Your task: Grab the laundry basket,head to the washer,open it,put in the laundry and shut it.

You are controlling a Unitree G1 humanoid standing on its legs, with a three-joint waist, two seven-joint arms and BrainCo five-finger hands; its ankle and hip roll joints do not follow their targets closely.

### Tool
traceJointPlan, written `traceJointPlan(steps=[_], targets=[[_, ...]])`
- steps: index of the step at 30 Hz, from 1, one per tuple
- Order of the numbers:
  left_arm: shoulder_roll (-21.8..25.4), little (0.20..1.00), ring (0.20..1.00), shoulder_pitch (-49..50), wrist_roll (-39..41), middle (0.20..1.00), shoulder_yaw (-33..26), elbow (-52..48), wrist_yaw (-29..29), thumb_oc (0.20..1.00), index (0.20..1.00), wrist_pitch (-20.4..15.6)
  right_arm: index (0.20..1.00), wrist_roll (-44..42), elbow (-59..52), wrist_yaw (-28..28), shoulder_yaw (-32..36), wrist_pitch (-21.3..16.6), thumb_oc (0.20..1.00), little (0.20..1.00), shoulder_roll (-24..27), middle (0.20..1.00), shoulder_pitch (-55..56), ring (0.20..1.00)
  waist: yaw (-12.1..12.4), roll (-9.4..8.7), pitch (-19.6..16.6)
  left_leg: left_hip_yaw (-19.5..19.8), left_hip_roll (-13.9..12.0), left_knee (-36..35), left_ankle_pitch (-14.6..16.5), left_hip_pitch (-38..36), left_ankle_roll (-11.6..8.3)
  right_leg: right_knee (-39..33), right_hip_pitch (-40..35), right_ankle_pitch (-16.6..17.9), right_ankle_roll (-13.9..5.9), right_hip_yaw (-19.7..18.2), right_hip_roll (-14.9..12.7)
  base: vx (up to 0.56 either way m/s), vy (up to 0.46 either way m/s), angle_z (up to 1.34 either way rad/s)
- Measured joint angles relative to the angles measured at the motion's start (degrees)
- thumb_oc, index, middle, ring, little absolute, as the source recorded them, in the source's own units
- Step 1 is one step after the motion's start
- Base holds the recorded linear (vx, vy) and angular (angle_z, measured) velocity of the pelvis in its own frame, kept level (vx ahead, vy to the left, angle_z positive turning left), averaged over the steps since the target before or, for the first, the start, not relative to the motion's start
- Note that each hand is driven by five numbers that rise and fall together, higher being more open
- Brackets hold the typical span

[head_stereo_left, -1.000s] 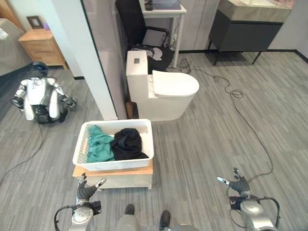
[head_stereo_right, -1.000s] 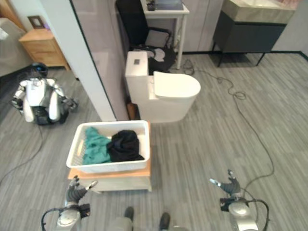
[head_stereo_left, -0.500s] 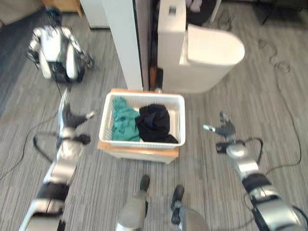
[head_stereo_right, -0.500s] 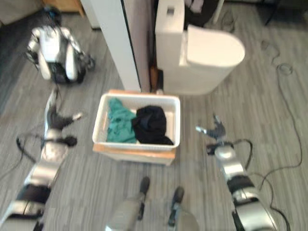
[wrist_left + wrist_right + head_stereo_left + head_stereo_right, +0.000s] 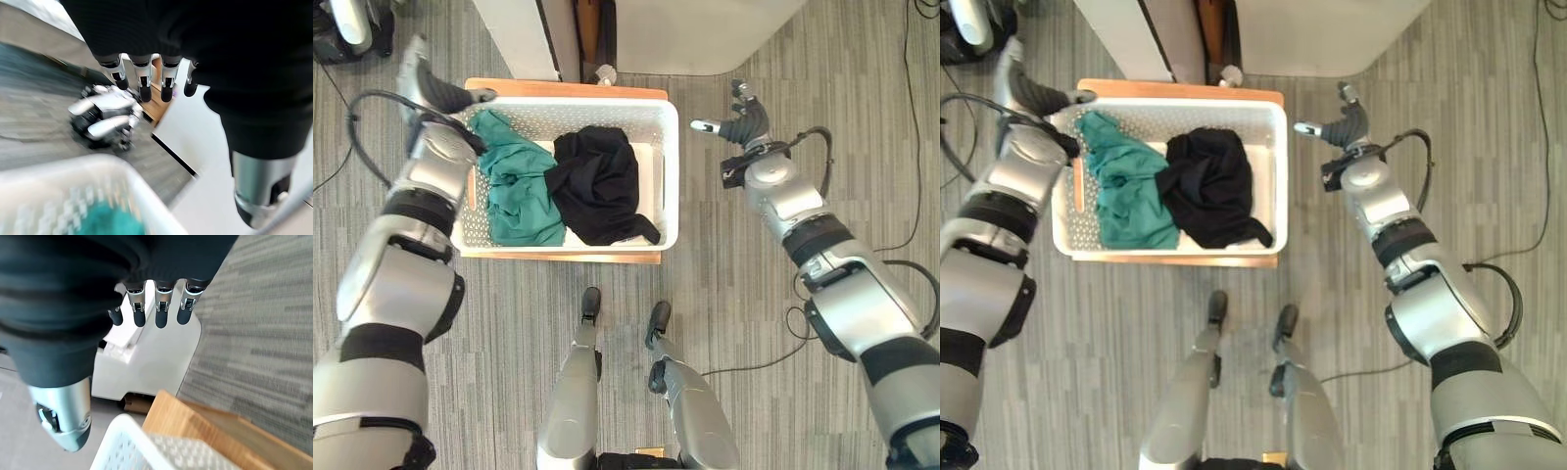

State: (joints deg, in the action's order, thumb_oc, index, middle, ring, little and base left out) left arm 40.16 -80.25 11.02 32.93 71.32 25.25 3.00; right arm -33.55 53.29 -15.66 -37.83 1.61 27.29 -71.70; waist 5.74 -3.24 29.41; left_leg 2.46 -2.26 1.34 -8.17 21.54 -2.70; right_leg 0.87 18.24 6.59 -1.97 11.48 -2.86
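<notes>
The white laundry basket (image 5: 668,176) rests on a low wooden stand (image 5: 558,258) in front of me. A green garment (image 5: 514,191) lies in its left half and a black one (image 5: 597,186) in the middle. My left hand (image 5: 431,90) is open at the basket's far left corner, its thumb reaching over the rim. My right hand (image 5: 741,122) is open to the right of the basket's far right corner, a short gap from it. In the left wrist view the straight fingers (image 5: 142,78) point past the rim (image 5: 73,171). The right wrist view shows straight fingers (image 5: 161,308) above the basket corner (image 5: 127,440).
The white toilet (image 5: 705,34) stands just beyond the basket, with a white partition (image 5: 514,34) to its left. Another robot (image 5: 347,24) sits on the floor at the far left. A black cable (image 5: 915,127) runs over the grey floor on the right.
The camera has come closer and tipped down over the basket. Both arms have stretched forward, the left hand to the basket's far left corner, the right hand beside its far right corner.
</notes>
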Motion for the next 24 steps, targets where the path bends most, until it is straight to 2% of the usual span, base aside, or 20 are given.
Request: traceJointPlan(steps=[4, 10, 13, 19, 24], targets=[[3.14, 1.0, 1.0, 0.63, 0.35, 1.0, -0.43, -2.68, -0.23, 1.0, 1.0, -0.23, 1.0, -1.65, -0.35, 0.85, -1.6, -0.21, 1.0, 1.0, 0.08, 1.0, 0.26, 1.0, -0.12, 0.0, 0.0, -0.02, 0.02, -0.01, 0.01, 0.0, -0.01, -0.04, 0.0, 0.0, 0.0, -0.04, -0.02, 0.0, 0.0, 0.0], [9.18, 1.0, 1.0, 15.35, 0.36, 1.0, -3.01, -22.51, -0.79, 1.0, 1.0, -1.44, 1.0, -1.66, -5.57, 2.27, -1.39, -0.1, 1.0, 1.0, 0.58, 1.0, 4.58, 1.0, 0.34, 0.02, -0.01, -0.03, 0.16, -0.03, -0.01, -0.15, -0.13, -0.01, -0.14, -0.01, -0.01, -0.14, -0.16, 0.02, -0.006, 0.0], [10.63, 1.0, 1.0, 22.39, 0.34, 1.0, -3.1, -27.07, -1.97, 1.0, 1.0, -1.46, 1.0, -1.67, -6.22, 3.42, -1.46, 0.78, 1.0, 1.0, 0.89, 1.0, 6.46, 1.0, 0.54, 0.05, -0.02, -0.03, 0.21, -0.03, -0.05, -0.17, -0.26, 0.0, -0.13, 0.0, 0.0, -0.14, -0.22, 0.0, 0.0, 0.0], [10.7, 1.0, 1.0, 29.76, 0.64, 1.0, -2.51, -27.55, -7.05, 1.0, 1.0, -1.05, 1.0, -3.12, -6.12, 5.18, -1.69, 2.66, 1.0, 1.0, 1.36, 1.0, 7.45, 1.0, 1.53, 0.53, 0.19, 0.03, 0.25, -0.13, -0.23, -0.15, -0.45, 0.01, -0.09, 0.04, 0.05, -0.09, -0.24, 0.0, 0.002, 0.01], [8.63, 1.0, 1.0, 27.38, 2.64, 1.0, 3.34, -22.77, -10.18, 1.0, 1.0, -0.33, 1.0, -4.13, -5.3, 6.07, -4.7, 3.63, 1.0, 1.0, 1.23, 1.0, 6.6, 1.0, 2.24, 0.77, 0.32, 0.11, 0.38, -0.16, -0.31, -0.09, -0.49, 0.07, -0.01, 0.04, 0.06, -0.07, -0.35, 0.0, 0.0, 0.0]])
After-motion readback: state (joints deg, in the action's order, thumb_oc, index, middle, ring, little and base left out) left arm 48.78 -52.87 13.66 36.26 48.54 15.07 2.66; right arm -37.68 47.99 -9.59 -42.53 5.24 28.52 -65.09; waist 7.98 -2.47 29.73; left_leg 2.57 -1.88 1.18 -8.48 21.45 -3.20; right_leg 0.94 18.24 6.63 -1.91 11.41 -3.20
